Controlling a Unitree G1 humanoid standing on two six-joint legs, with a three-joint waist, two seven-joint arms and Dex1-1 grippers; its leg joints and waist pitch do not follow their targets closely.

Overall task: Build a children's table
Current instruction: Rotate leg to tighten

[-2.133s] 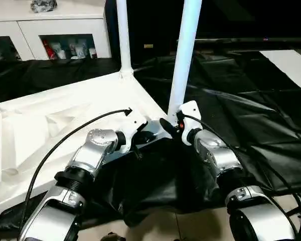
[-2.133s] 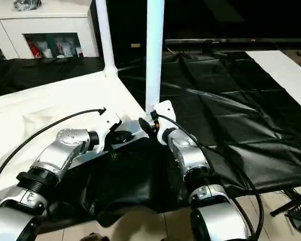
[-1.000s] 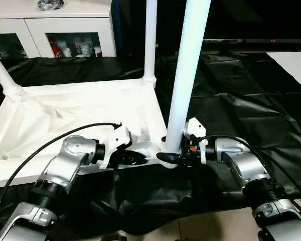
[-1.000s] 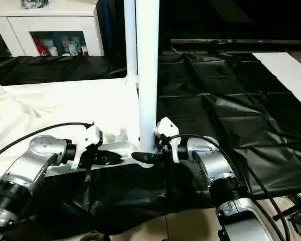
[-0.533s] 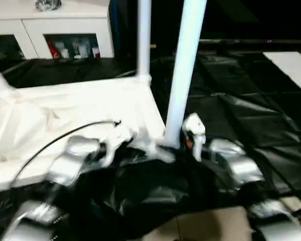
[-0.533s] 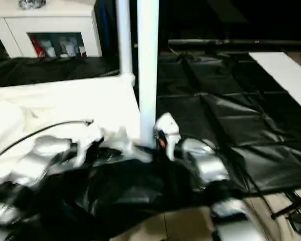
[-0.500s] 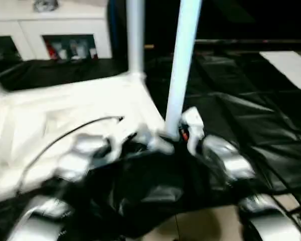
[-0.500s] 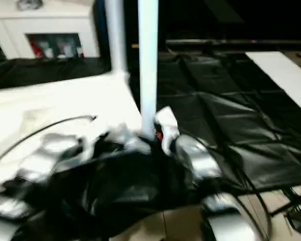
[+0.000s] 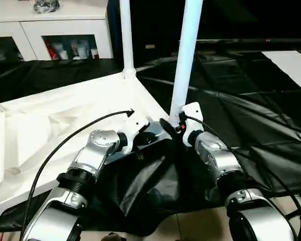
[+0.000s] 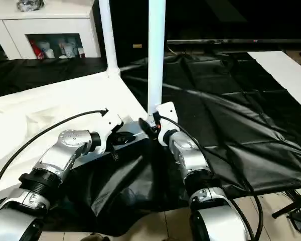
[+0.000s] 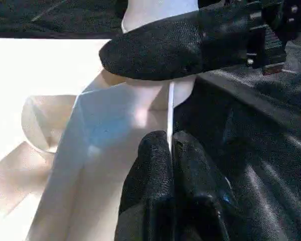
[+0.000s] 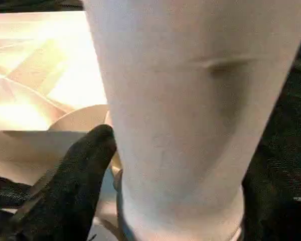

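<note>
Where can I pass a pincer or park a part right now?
Free: black sheet right of the near leg; tabletop underside between the legs. Crowded: near corner, where left pincer and right pincer meet.

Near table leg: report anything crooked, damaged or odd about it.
The near leg stands roughly upright in a corner socket of the tabletop. One oddity: a small shallow dent in its side.

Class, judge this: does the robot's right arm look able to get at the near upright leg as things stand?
Probably yes: the right end effector is already at the base of the near leg, nothing between them.
</note>
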